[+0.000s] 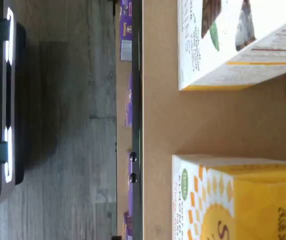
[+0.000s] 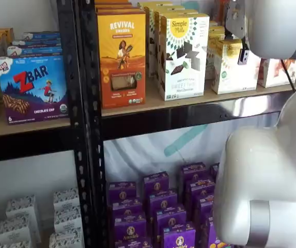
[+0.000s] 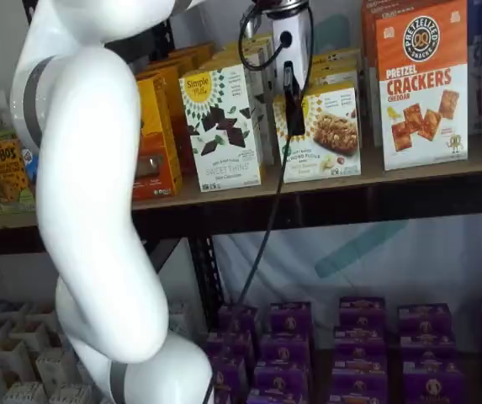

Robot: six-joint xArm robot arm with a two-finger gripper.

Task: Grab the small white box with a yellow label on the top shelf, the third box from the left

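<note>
The small white box with a yellow top (image 3: 320, 135) stands on the top shelf (image 3: 308, 189), right of the taller Sweet Thins box (image 3: 222, 126). It also shows in a shelf view (image 2: 234, 66) and in the wrist view (image 1: 232, 200). My gripper (image 3: 292, 99) hangs just in front of the small box's left part. Its white body is above and black fingers point down, seen side-on with a cable beside them. No gap between the fingers shows. In a shelf view the gripper (image 2: 243, 53) is mostly hidden by the white arm.
An orange Revival box (image 2: 122, 57) stands left of the Sweet Thins box (image 2: 181, 54). A Pretzel Crackers box (image 3: 421, 84) stands to the right. Several purple boxes (image 3: 358, 353) fill the lower shelf. My white arm (image 3: 89, 210) blocks the left side.
</note>
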